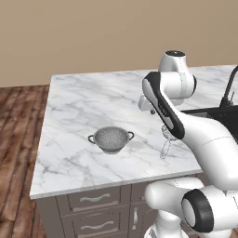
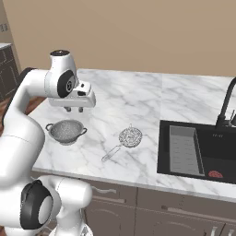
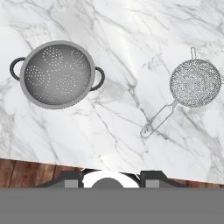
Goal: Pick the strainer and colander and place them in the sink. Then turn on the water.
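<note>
Metal things like these look light and stiff to us, and a bit slippery, so we should pinch thin parts.

In the right base view, the colander (image 2: 67, 131) sits at the middle left on the marble counter (image 2: 138, 101), just under the gripper (image 2: 73, 109). It is a grey bowl full of little holes with two dark loop handles. We think the thin rim is the best spot to grab.

The strainer (image 2: 129, 137) lies near the middle of that view, apart from the colander. It is a small silver mesh basket on a long thin wire handle that points to the lower left. We would take it by the handle, not the soft mesh.

The black sink (image 2: 184, 173) waits at the right, with nothing of ours in it.

We cannot tell how wide the jaws stand, but they hold nothing.
</note>
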